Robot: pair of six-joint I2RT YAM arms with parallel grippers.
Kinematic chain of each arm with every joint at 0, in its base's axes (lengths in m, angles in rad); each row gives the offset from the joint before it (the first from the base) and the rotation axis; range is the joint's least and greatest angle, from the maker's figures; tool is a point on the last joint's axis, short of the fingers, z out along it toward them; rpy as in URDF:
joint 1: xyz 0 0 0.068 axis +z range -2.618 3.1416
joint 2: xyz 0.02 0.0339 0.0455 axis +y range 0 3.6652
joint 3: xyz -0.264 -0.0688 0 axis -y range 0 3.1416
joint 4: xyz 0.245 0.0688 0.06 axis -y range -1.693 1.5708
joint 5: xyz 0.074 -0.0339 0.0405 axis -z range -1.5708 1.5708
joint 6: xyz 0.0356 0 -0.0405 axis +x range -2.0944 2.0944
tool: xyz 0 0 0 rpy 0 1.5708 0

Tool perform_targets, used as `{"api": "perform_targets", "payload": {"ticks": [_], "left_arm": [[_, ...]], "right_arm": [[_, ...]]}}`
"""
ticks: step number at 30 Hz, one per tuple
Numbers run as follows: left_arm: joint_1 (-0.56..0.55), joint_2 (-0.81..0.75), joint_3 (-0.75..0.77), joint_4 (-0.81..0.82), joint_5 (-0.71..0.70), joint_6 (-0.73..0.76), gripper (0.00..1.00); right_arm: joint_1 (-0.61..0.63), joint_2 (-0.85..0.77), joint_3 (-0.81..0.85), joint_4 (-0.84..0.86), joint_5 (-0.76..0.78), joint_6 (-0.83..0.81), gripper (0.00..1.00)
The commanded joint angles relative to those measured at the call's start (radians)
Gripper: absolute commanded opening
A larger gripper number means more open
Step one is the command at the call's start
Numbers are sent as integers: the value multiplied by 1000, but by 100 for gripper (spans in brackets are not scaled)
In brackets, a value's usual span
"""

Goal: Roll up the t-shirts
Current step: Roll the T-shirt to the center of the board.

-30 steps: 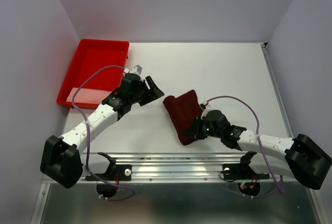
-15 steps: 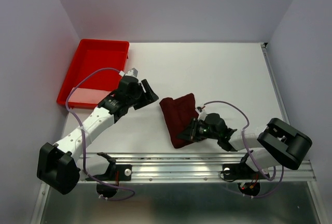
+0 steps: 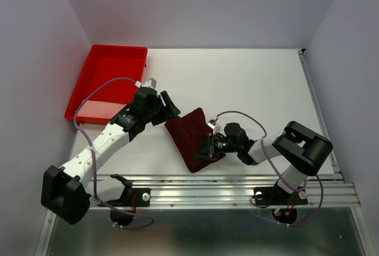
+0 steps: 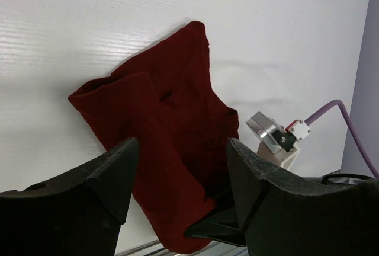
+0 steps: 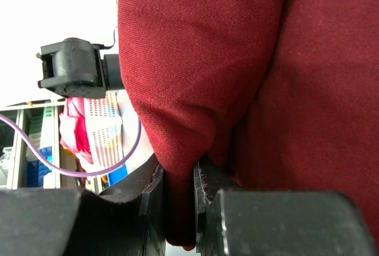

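Right claw [image 5: 177, 200] pinches a thin t-shirt [image 3: 186, 138] fold far from the red tray [image 3: 118, 48]; I risk slip, roll unravelling.

T-shirt [image 5: 249, 60] edges outside right-wrist view

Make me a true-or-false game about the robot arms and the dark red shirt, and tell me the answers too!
1. The right gripper is pinching a fold of the t-shirt. True.
2. The left gripper is holding the t-shirt too. False: its jaws are open and grip nothing.
3. The t-shirt lies inside the red tray. False: it lies on the white table, and the tray sits apart at the far left.
4. The t-shirt is plain, with no picture on it. True.
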Motion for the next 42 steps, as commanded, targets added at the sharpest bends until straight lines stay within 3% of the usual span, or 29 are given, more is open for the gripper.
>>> {"api": "perform_targets", "payload": {"ticks": [1, 6, 9, 11, 15, 22, 28, 32, 38, 41, 42], "left_arm": [[-8, -22, 2, 13, -4, 33, 71], [-12, 12, -11, 22, 8, 53, 71], [-21, 30, -27, -23, -56, 38, 73], [-27, 46, -33, -87, -137, -14, 93], [-32, 49, -59, -81, -145, -51, 94], [-40, 99, -73, -90, -134, -126, 94], [-57, 116, -129, 74, -44, -139, 94], [-58, 150, -120, 89, -41, -131, 93], [-64, 217, -103, 114, -39, -113, 86], [-66, 254, -103, 123, -24, -107, 79], [-66, 259, -103, 123, -26, -105, 71]], "right_arm": [[-1, -43, 9, 11, -37, -36, 1], [-1, -79, -34, -9, 14, -18, 1], [-1, -89, -52, -17, 37, -7, 1], [-1, -91, -63, -16, 46, -4, 1], [-1, -88, -63, -26, 51, -10, 1], [-1, -98, -29, -120, 69, -67, 1], [-1, -92, -29, -134, 77, -75, 1], [-1, -98, -43, -134, 86, -75, 1], [-1, -98, -52, -137, 95, -78, 1], [-1, -98, -52, -138, 103, -82, 1], [-1, -98, -52, -138, 105, -86, 1]]}}
